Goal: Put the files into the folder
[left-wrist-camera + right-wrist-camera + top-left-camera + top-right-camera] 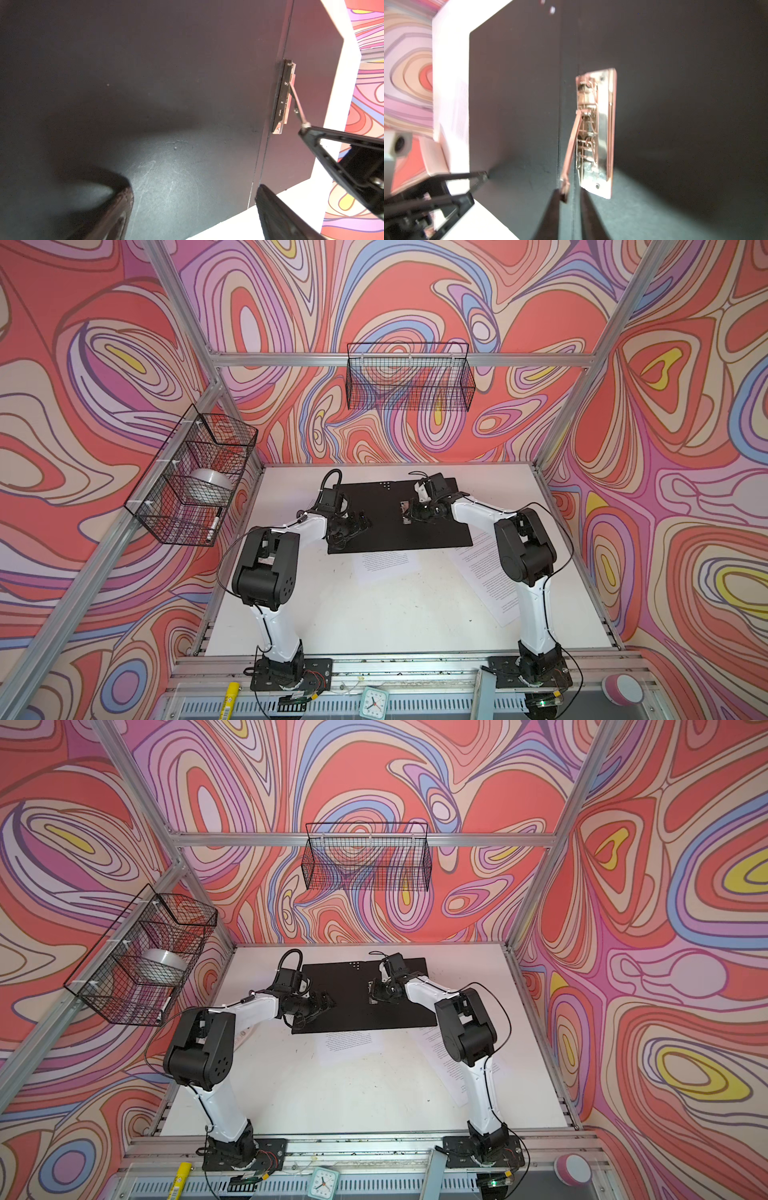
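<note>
At the spine of the folder (390, 536), our narrowly parted right hand (570, 192) meets the raised clip lever (572, 145); we must leave without knocking it down, wide left hand (192, 185) above the folder.

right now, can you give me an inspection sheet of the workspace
surface: white table
job's things: folder open flat, black inside up, lever on clip raised; two files outside it, one partly under its near edge, one at table's right
clutter: nothing seen
pincers: left pincer open over folder; right pincer open at lever tip
cables: black loops, hanging free
surroundings: two wire baskets on frame; clock at front
</note>
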Controlling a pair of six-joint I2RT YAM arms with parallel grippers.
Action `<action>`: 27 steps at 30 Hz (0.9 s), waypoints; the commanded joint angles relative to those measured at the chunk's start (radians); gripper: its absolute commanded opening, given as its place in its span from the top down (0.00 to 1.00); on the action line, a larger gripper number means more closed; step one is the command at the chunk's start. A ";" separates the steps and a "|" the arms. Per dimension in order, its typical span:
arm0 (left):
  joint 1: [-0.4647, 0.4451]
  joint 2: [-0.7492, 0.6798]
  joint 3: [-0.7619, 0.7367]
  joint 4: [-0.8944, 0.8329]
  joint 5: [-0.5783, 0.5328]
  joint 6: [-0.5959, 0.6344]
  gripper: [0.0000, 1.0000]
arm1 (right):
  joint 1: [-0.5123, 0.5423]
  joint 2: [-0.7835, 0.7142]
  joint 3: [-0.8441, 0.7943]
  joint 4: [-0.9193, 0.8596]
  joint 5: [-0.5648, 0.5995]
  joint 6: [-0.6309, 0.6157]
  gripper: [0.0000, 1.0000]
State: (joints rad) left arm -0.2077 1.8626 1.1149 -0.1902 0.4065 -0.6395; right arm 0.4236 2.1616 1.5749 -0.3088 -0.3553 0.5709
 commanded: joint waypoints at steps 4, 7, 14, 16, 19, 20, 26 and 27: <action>0.016 0.079 -0.044 -0.136 -0.083 0.013 0.08 | -0.026 -0.084 -0.026 -0.094 -0.001 -0.021 0.63; 0.016 0.078 -0.042 -0.137 -0.082 0.012 0.08 | -0.025 -0.109 -0.076 -0.081 -0.018 -0.021 0.74; 0.016 0.078 -0.044 -0.133 -0.077 0.013 0.08 | -0.025 -0.068 -0.089 -0.022 -0.091 -0.001 0.84; 0.016 0.079 -0.044 -0.133 -0.077 0.014 0.08 | -0.025 -0.057 -0.062 -0.020 -0.099 0.000 0.84; 0.016 0.082 -0.043 -0.131 -0.072 0.013 0.08 | -0.025 -0.022 0.021 -0.057 -0.109 -0.020 0.87; 0.016 0.082 -0.044 -0.129 -0.071 0.012 0.08 | -0.025 -0.005 0.049 -0.065 -0.110 -0.017 0.87; 0.016 0.074 -0.041 -0.129 -0.068 0.010 0.08 | -0.032 0.125 0.257 -0.170 -0.128 -0.040 0.89; 0.016 0.074 -0.040 -0.130 -0.068 0.011 0.08 | -0.035 0.148 0.296 -0.200 -0.134 -0.037 0.90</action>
State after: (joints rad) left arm -0.2077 1.8626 1.1160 -0.1898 0.4084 -0.6323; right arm 0.3977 2.2456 1.7954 -0.4290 -0.4629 0.5465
